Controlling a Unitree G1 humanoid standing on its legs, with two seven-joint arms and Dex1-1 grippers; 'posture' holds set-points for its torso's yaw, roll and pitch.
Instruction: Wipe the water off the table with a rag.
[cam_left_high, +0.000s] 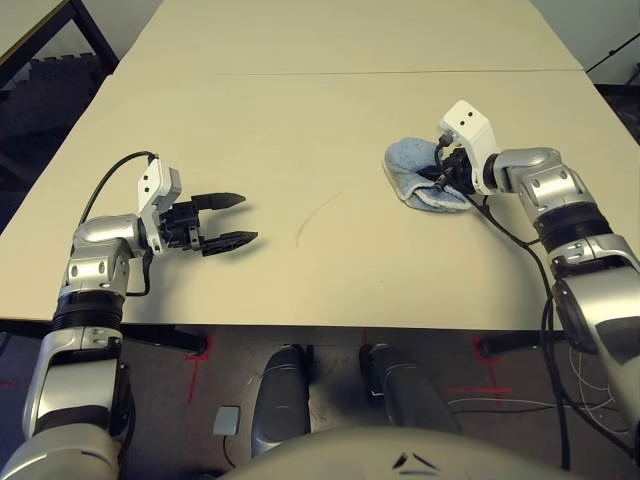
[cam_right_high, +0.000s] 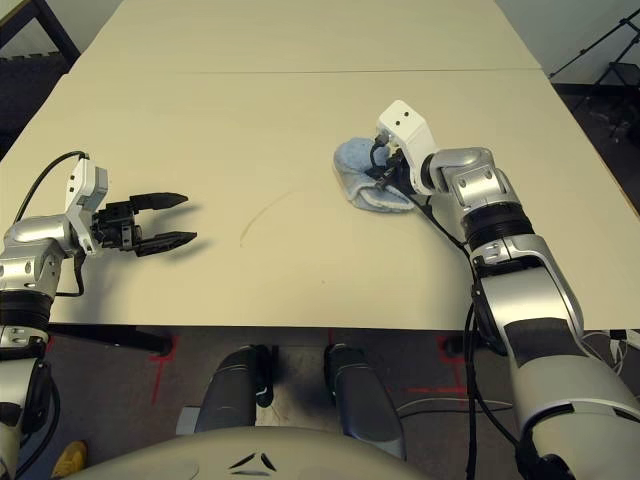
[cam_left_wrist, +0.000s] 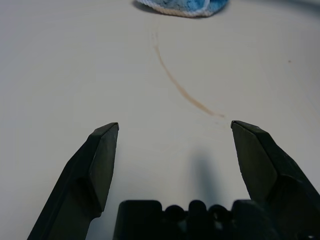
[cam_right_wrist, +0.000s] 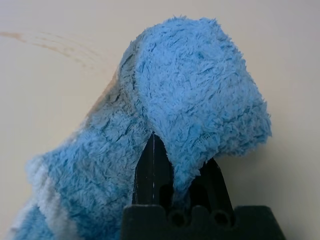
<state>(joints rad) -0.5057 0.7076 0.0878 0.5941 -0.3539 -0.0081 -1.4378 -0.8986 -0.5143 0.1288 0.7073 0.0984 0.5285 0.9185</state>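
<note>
The light blue rag lies bunched on the right half of the beige table, and my right gripper is shut on a fold of it; the right wrist view shows the rag pinched between the black fingers. A thin amber-brown arc of water streaks the middle of the table, left of the rag; the same water streak lies ahead of my left gripper. My left gripper hovers open over the table's left part, nothing between its fingers.
A seam line crosses the table at the back. A dark-framed smaller table stands at the far left corner. The table's front edge runs close below both arms, with red floor marks beneath.
</note>
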